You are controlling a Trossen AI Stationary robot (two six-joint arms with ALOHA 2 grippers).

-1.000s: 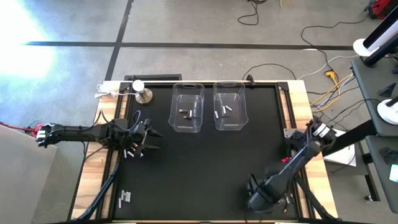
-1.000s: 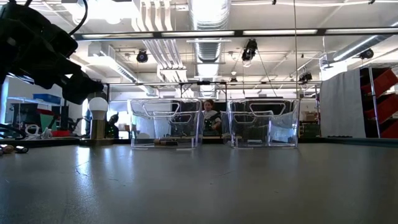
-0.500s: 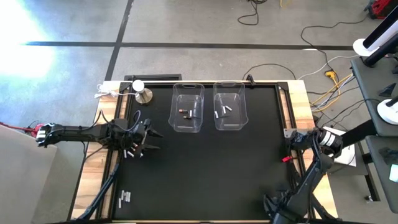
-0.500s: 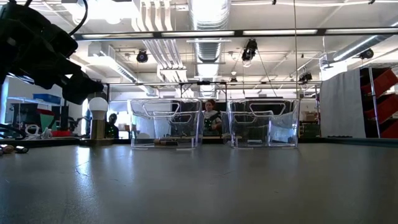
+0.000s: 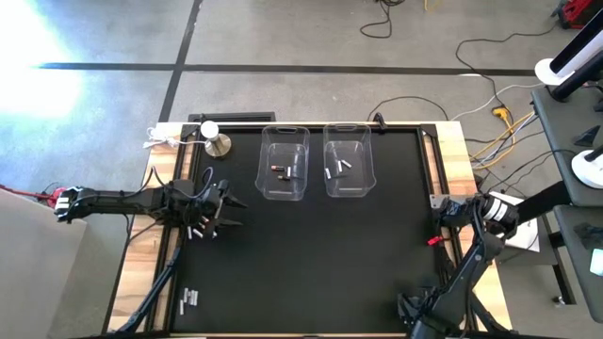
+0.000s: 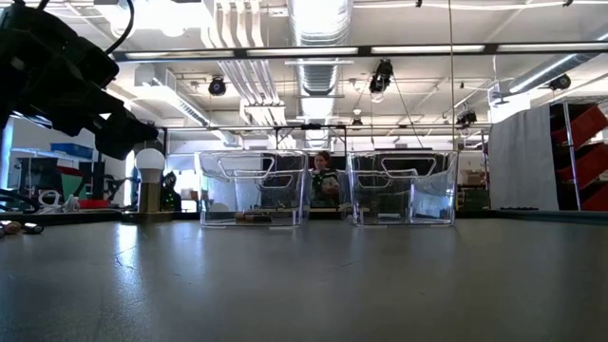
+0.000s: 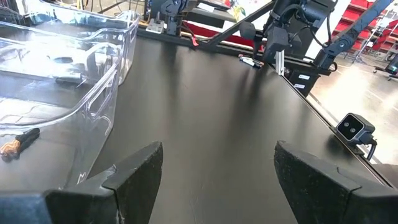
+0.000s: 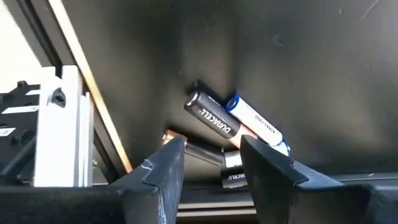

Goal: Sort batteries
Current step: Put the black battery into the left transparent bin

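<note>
Seen from above, a black desk [image 5: 311, 254] with wooden edges carries two clear bins side by side near its far edge. The left bin [image 5: 284, 162] holds dark batteries [image 5: 280, 170]; the right bin [image 5: 346, 160] holds white batteries [image 5: 339, 168]. A white light bulb on a round metal base [image 5: 218, 143] stands just beside the left bin, toward the desk's left edge. The left gripper [image 5: 219, 213] hovers between the left bin and the desk's near left corner, its fingers spread wide with nothing held. A few loose white batteries [image 5: 189, 298] lie at that near left corner. The right gripper [image 5: 421, 325] is lowered at the near right corner, well apart from the right bin.

At desk level, both bins are seen upright and the left arm [image 6: 57, 71] hangs above the bulb [image 6: 149, 180].

In the left wrist view, the fingers [image 7: 134, 177] stand apart and empty, with the left bin [image 7: 68, 74] just beside them.

In the right wrist view, the fingers [image 8: 168, 168] are parted and hold nothing, poised over a small battery pile at the desk's edge rail: a black Duracell cell [image 8: 211, 114] touching a white-and-blue cell [image 8: 256, 122], with others partly hidden beneath.

The step in hand is judged to be a pick from this pile. It would best be done by centring the fingers across one cell's length, lowering squarely, and keeping clear of the rail so neighbours are not dragged.
</note>
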